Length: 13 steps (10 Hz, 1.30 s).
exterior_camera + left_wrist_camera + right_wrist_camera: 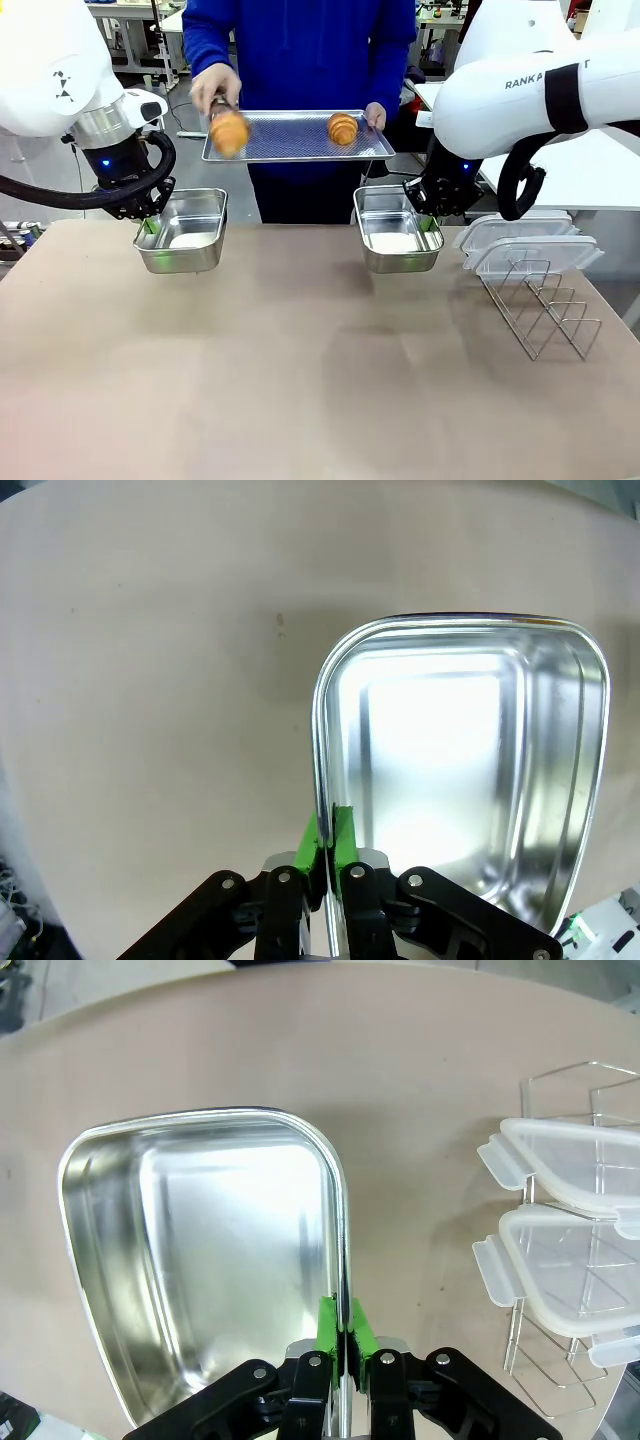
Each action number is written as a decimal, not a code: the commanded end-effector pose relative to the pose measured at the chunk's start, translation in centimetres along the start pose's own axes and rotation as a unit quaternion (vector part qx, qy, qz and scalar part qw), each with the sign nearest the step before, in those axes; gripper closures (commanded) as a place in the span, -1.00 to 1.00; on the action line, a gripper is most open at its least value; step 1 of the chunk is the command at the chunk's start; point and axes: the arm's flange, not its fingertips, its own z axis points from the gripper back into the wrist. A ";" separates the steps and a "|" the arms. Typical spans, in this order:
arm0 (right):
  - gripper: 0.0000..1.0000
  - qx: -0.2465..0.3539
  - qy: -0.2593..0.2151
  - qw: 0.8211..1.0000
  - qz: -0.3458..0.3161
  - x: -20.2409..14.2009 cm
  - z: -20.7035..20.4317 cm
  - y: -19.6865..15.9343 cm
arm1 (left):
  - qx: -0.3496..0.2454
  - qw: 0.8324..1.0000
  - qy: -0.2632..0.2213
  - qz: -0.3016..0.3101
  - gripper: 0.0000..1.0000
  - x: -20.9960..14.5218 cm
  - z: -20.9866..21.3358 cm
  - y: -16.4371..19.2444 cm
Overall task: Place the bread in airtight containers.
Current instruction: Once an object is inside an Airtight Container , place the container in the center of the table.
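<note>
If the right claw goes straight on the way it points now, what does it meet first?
The right claw is shut on the side wall of a steel container. Straight on, it would probably meet the table under that wall first, though depth is unclear.

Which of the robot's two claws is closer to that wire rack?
Right. The right gripper clamps the rim of the steel container just beside the wire rack; the left gripper clamps the rim of the other container, farther away.
</note>
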 end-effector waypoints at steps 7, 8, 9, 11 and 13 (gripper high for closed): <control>1.00 -0.006 -0.005 1.000 0.000 0.0 0.3 -0.1 | -0.001 1.000 -0.003 0.001 1.00 0.0 0.3 0.0; 1.00 -0.006 -0.005 1.000 0.000 0.0 0.3 -0.1 | -0.001 1.000 -0.003 0.001 1.00 0.0 0.3 0.0; 1.00 -0.006 -0.005 1.000 0.000 0.0 0.3 -0.1 | -0.001 1.000 -0.003 0.001 1.00 0.0 0.3 0.0; 1.00 -0.006 -0.005 1.000 0.000 0.0 0.3 -0.1 | -0.001 1.000 -0.003 0.001 1.00 0.0 0.3 0.0; 1.00 -0.006 -0.005 1.000 0.000 0.0 0.3 -0.1 | -0.001 1.000 -0.003 0.001 1.00 0.0 0.3 0.0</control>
